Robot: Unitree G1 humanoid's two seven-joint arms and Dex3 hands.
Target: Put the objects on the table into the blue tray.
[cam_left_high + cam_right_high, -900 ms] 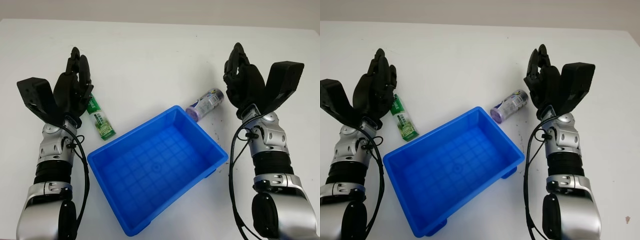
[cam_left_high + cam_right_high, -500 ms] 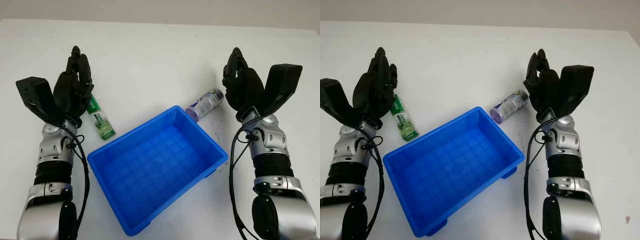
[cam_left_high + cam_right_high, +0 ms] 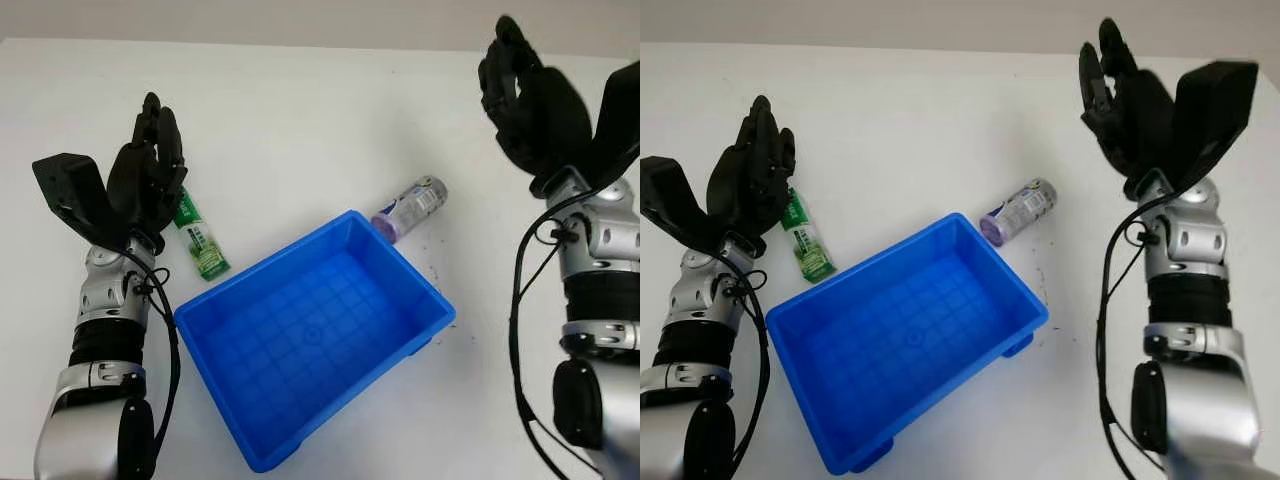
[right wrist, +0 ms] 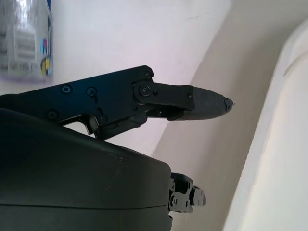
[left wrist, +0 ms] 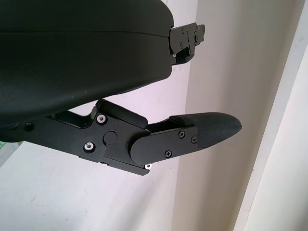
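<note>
Nothing in the blue plastic tray (image 3: 312, 352) yet. Green sachet (image 3: 200, 236) just left of it, clear purple-capped bottle (image 3: 410, 207) at its far corner. My left hand (image 3: 150, 180) by sachet, right hand (image 3: 530, 105) well beyond tray — both open, holding nothing.

White table (image 3: 300, 110) across the frame, plain and unpatterned, with a few dark specks right of centre. Lower centre, the blue tray (image 3: 225, 300): bright, saturated blue all over, a moulded grid of squares on its floor. Centre-left, a green tube (image 3: 199, 238), leaf green with a white panel and small dark print. Just right of centre, a small bottle (image 3: 411, 205): clear grey body, pale label with tiny coloured marks, purple cap. Left hand (image 3: 145, 180) at the left, matte black, on a silver-grey forearm with black bands and black cable. Right hand (image 3: 1135, 100) upper right, same black over silver.
</note>
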